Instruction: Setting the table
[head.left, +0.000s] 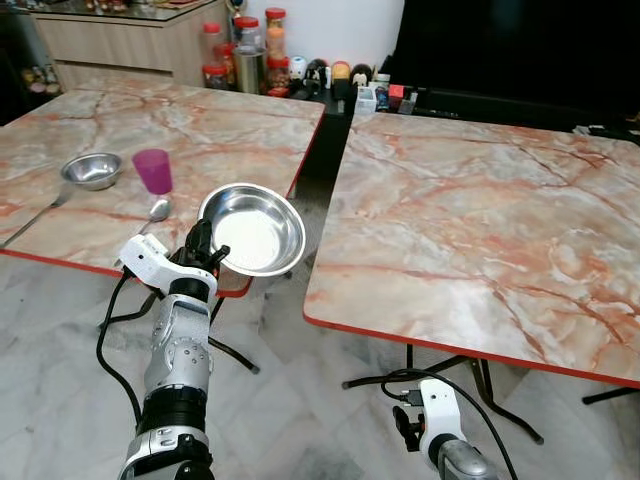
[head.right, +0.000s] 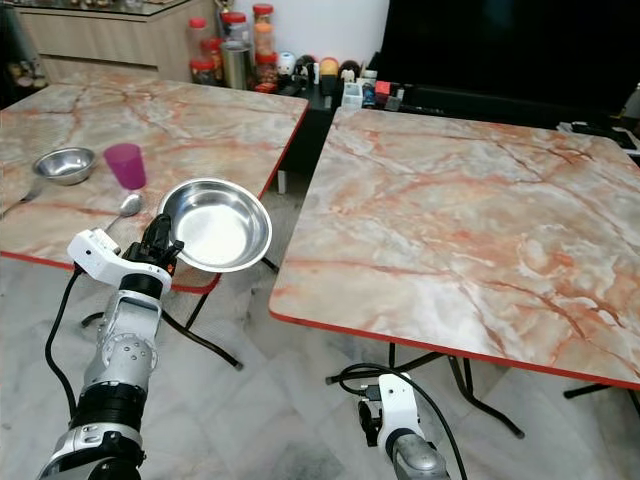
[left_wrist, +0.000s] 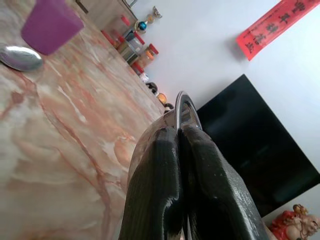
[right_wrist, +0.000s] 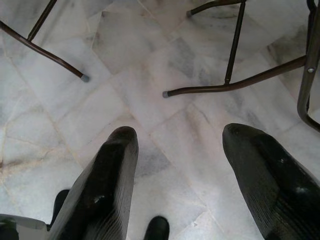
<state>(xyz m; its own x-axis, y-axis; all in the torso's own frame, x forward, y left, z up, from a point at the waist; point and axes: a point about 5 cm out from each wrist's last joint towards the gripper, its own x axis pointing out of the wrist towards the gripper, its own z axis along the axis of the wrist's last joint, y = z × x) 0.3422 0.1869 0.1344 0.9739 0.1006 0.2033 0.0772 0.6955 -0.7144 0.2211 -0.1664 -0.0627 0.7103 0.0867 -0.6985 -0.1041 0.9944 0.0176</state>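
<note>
Centre-left of the frame: my left tool (head.left: 207, 247) is clenched on the near rim of the steel plate (head.left: 253, 229), held above the left bench (head.left: 60, 150) edge; thin, stiff, light and probably slippery, it is best pinched at the rim.

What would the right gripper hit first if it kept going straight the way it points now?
Most likely the pale marble floor. The right gripper hangs low with its two black fingers spread and aimed down at the tiles; nothing lies between. The dark metal table legs sit off that line, though depth is hard to judge.
</note>
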